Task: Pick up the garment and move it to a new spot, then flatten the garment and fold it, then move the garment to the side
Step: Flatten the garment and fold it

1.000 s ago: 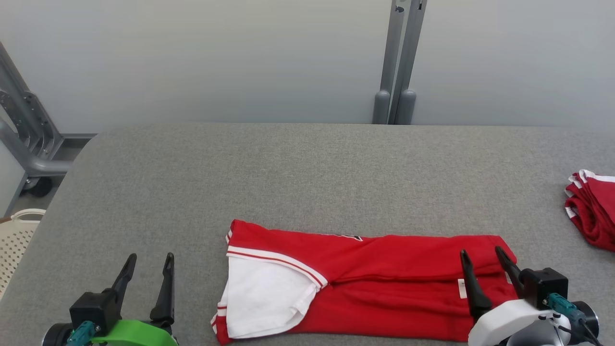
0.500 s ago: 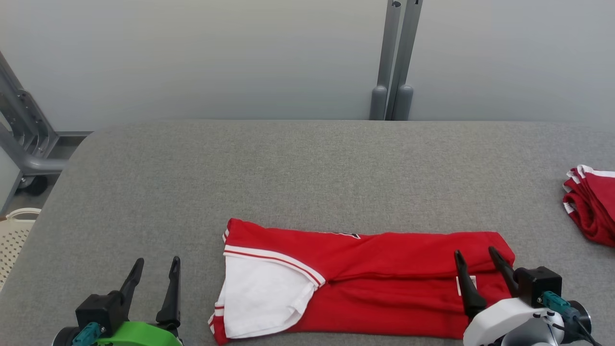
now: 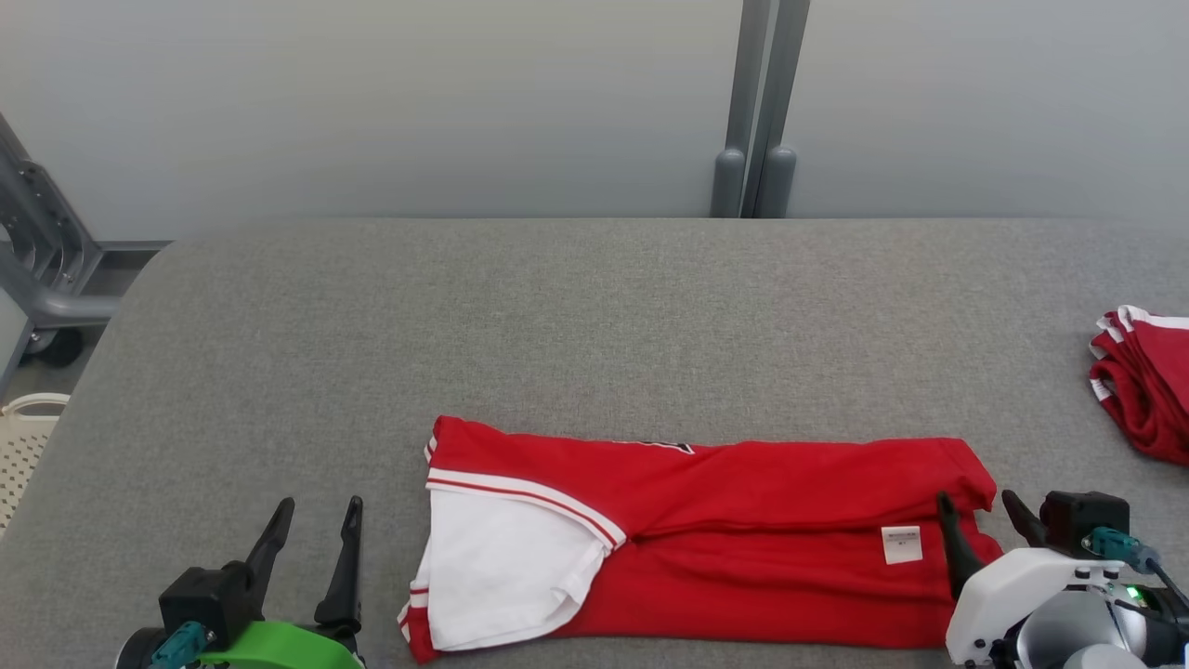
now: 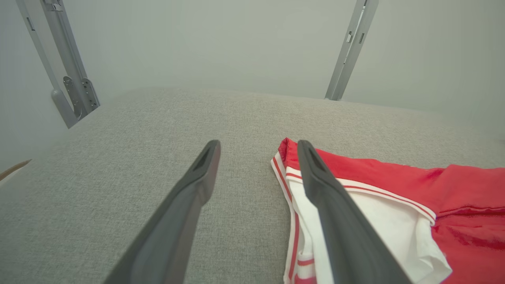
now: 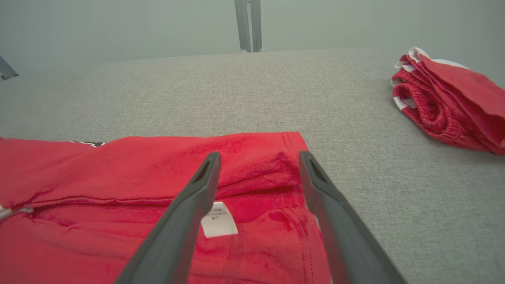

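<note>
test lab, grey table (padded), metal posts

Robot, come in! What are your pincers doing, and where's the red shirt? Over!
Left pincer open, beside red shirt, white end. Right pincer open, at tagged end. Shirt folded lengthwise, flat on table. Nothing blocking; another red pile far right.

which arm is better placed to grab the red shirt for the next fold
Probably right: the right gripper is open at the garment's right end; the left gripper, also open, sits over bare table beside the other end.
</note>
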### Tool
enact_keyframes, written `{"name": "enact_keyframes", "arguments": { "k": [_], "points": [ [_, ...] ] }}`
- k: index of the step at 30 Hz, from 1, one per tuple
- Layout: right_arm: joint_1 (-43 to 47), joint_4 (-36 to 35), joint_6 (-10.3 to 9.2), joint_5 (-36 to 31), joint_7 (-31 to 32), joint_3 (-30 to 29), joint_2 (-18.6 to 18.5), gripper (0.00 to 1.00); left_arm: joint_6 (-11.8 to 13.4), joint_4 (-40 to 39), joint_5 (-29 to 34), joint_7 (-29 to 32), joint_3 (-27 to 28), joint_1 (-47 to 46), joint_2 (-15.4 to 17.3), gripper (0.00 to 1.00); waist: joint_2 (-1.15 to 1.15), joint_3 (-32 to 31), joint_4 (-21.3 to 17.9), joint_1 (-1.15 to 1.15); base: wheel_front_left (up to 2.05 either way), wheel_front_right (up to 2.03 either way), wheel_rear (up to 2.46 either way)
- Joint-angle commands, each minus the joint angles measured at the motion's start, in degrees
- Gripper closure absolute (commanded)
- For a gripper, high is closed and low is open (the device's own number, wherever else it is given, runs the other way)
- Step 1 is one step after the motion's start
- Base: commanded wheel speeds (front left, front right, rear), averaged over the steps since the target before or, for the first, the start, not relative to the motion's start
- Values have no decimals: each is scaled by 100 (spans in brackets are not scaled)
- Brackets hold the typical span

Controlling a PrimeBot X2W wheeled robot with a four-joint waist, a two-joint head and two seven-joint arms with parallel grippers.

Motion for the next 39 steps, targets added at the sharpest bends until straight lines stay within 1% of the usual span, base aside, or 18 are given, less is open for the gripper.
{"name": "enact_keyframes", "arguments": {
  "k": [1, 3, 5, 10, 18, 28, 39],
  "points": [
    [-84, -75, -5, -144, 376, -182, -7, 0, -15, -59, 79, -12, 38, -112, -31, 0, 0, 90, 6, 0, 0, 0, 0],
    [-126, -155, -5, -252, 730, -365, -10, 0, -14, -102, 134, -12, 40, -89, -69, 0, 0, 156, 13, 0, 0, 0, 0],
    [-202, -267, -4, -363, 926, -491, -6, 0, -13, -159, 193, -12, 38, -82, -125, 0, 0, 256, 22, 0, 0, 0, 0],
    [-349, -364, -5, -577, 1178, -731, -7, 0, -88, -189, 283, -12, 59, -217, -239, 0, 0, 545, 77, 0, 0, 0, 0],
    [-567, -303, -5, -579, 1163, -910, -9, 0, -220, -84, 387, -12, 123, -390, -365, 0, 0, 780, 123, 0, 0, 0, 0],
    [-713, 246, -5, -815, 1332, -841, -9, 0, -340, 45, 488, -12, 225, -487, -472, 0, 0, 874, 143, 0, 0, 0, 0],
    [-835, 923, -5, -740, 1134, -791, -9, 0, -423, 102, 563, -12, 318, -445, -518, 0, 0, 886, 178, 0, 0, 0, 0]
  ]
}}
